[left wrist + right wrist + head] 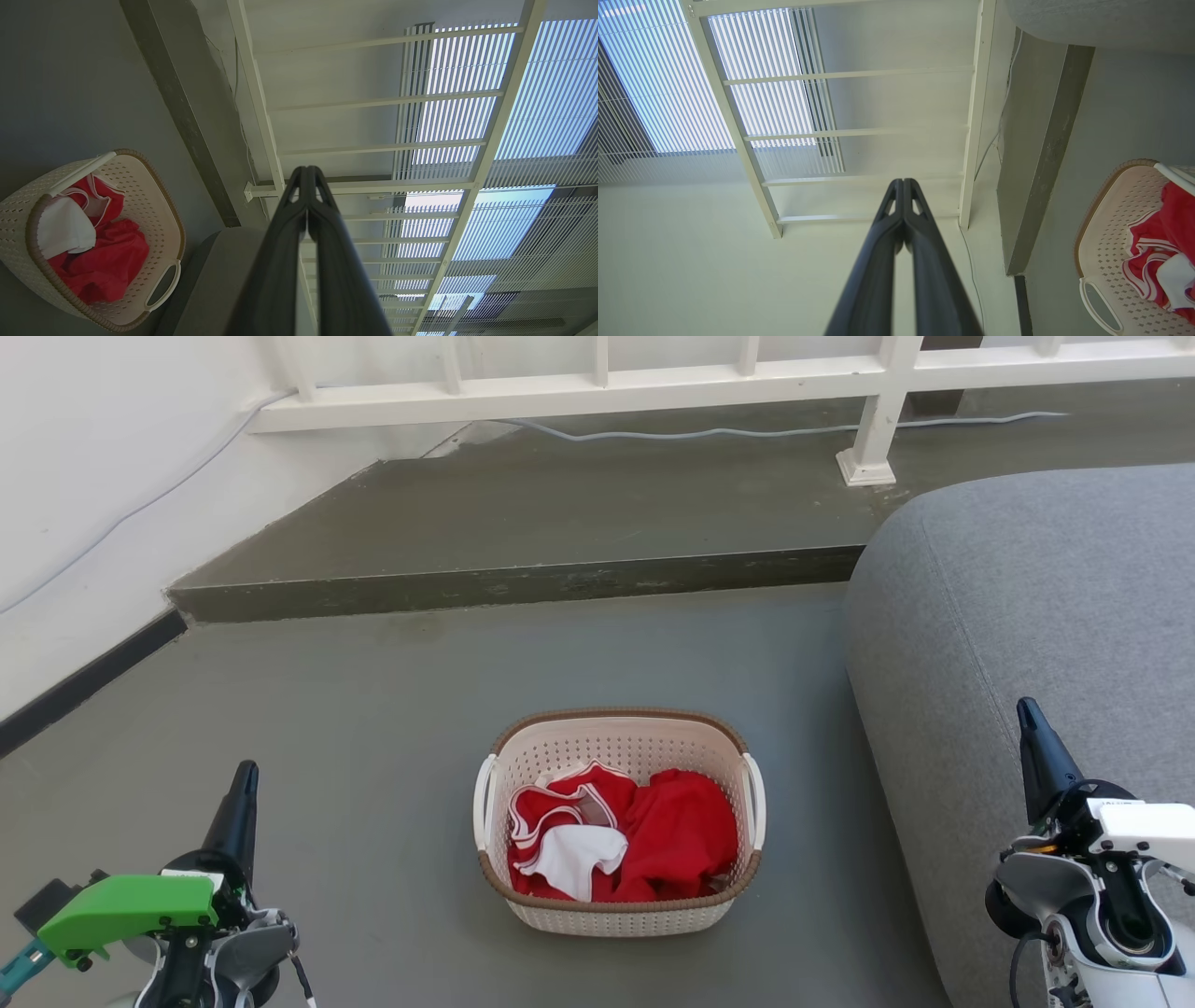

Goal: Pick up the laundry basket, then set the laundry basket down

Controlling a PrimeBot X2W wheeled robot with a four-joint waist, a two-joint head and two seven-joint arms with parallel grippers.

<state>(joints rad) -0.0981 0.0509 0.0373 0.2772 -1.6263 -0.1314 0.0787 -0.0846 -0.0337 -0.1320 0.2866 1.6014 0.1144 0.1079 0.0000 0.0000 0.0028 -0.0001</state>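
No lettering, label, brand or number is legible on anything here.

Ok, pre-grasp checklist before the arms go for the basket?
1. Laundry basket upright on floor: ok.
2. Left handle and right handle unobstructed: ok.
3. Red clothes fully inside: ok.
4. Left gripper open for a handle: not ok, shut.
5. Right gripper open: not ok, shut.
6. Right arm clearance beside sofa: cannot tell.
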